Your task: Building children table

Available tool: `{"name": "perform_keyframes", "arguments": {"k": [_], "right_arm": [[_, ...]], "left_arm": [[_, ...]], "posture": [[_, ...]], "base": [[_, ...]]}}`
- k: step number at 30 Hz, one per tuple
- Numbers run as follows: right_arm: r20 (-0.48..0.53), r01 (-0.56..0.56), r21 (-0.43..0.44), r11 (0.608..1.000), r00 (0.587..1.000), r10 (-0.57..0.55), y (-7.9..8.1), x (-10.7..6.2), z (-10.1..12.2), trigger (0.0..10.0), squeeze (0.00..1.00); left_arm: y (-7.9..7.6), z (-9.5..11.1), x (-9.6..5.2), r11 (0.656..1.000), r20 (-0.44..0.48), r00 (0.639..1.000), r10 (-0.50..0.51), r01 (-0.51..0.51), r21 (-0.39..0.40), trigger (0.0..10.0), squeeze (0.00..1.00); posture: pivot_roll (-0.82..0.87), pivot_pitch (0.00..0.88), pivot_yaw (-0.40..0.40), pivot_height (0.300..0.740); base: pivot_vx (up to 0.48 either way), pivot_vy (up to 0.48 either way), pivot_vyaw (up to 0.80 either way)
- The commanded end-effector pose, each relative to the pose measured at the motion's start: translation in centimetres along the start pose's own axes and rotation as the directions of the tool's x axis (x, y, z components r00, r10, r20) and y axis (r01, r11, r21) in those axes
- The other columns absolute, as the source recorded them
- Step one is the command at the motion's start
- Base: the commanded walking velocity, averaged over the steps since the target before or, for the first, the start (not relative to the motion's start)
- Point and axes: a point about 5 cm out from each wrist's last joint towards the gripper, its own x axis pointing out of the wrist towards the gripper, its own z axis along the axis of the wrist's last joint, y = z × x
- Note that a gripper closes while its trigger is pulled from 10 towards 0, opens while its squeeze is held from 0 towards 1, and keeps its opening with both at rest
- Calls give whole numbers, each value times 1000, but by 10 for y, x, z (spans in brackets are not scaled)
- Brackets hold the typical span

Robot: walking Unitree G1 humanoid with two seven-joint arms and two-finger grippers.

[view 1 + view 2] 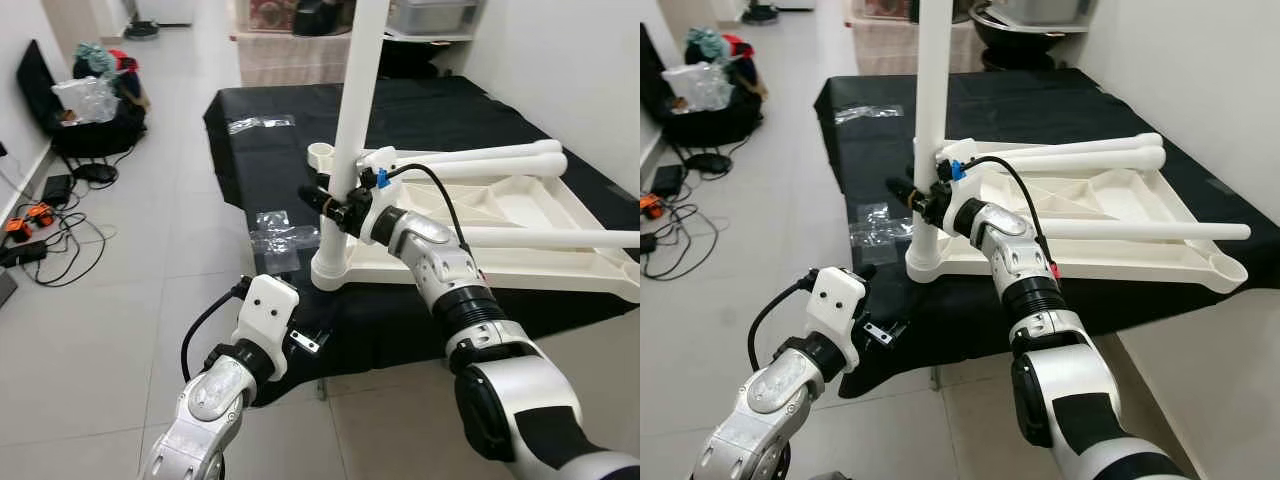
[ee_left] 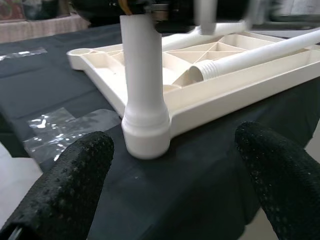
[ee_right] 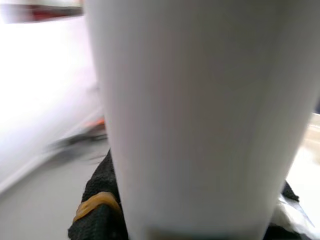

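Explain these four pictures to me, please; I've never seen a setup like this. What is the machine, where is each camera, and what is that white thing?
This is a humanoid robot with two silver arms, each ending in two black fingers. The two wide pictures come from cameras in its head, looking down at its own arms. The other two come from cameras on its wrists, looking along the fingers.

On a black cloth lies a white plastic tabletop, upside down, ribs showing. One leg stands upright in its near corner socket; more legs lie across it. Clear plastic wrap lies on the cloth nearby.

The right gripper has its jaws closed around the upright leg, which shows up close in its wrist view. The left gripper waits low before the cloth's edge, jaws open, holding nothing. Bags and cables sit by the far wall.
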Motion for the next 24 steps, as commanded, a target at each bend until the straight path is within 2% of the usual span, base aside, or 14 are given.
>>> {"name": "perform_keyframes", "arguments": {"k": [1,3,5,6,7,8,9,11,17,18,19,22,23,24], "right_arm": [[-23,296,-47,954,955,-297,-35,-9,4,0,0],[-17,354,-46,934,935,-355,-39,-11,5,0,0],[26,472,-11,881,881,-472,-39,-15,13,0,0],[26,472,-11,881,881,-472,-39,-15,13,0,0],[62,529,18,848,846,-529,-35,-18,19,0,0],[62,529,18,848,846,-529,-35,-18,19,0,0],[83,567,36,823,819,-568,-30,-20,24,0,0],[96,593,52,803,798,-595,-24,-20,26,0,0],[103,604,57,795,788,-607,-20,-20,27,0,0],[99,541,75,837,832,-546,-9,-13,25,10000,561],[105,484,92,870,864,-492,-2,-8,24,10000,1000],[114,404,122,907,902,-417,9,0,25,10000,1000],[139,322,128,938,931,-338,14,2,29,10000,251],[156,266,129,955,946,-284,18,4,32,10000,251]], "left_arm": [[-1,-4,0,1000,-15,1000,-6,6,9,10000,0],[-1,-4,0,1000,-15,1000,-6,7,11,10000,0],[-2,-4,1,1000,-11,1000,-9,9,5,10000,0],[-2,-4,1,1000,-11,1000,-9,9,5,10000,0],[-3,-3,1,1000,-11,1000,-11,11,5,10000,0],[-3,-3,1,1000,-11,1000,-11,11,5,10000,0],[-3,-3,1,1000,-9,1000,-10,10,3,10000,0],[-3,-3,1,1000,-10,1000,-9,9,3,10000,0],[-3,-3,1,1000,-11,1000,-8,8,3,10000,0],[-3,-3,1,1000,-10,1000,-8,8,1,10000,0],[-3,-3,1,1000,-10,1000,-7,7,1,10000,0],[-3,-3,1,1000,-11,1000,-6,6,0,10000,0],[-3,-3,1,1000,-9,1000,-3,3,-1,10000,0],[-3,-3,1,1000,-7,1000,-1,1,-2,10000,0]], "posture": [[32,11,-71,740],[32,11,-71,740],[31,11,-70,740],[31,11,-70,740],[37,11,-74,740],[37,11,-74,740],[34,11,-74,740],[29,12,-72,740],[29,12,-73,740],[28,17,-75,740],[28,17,-75,740],[28,17,-75,740],[26,16,-77,740],[26,16,-77,740]], "base": [[0,0,0],[0,0,0],[0,0,0],[0,0,0],[0,0,0],[0,0,0],[0,0,0],[0,0,0],[0,0,0],[0,0,0],[0,0,0],[0,0,0],[0,0,0],[0,0,0]]}}
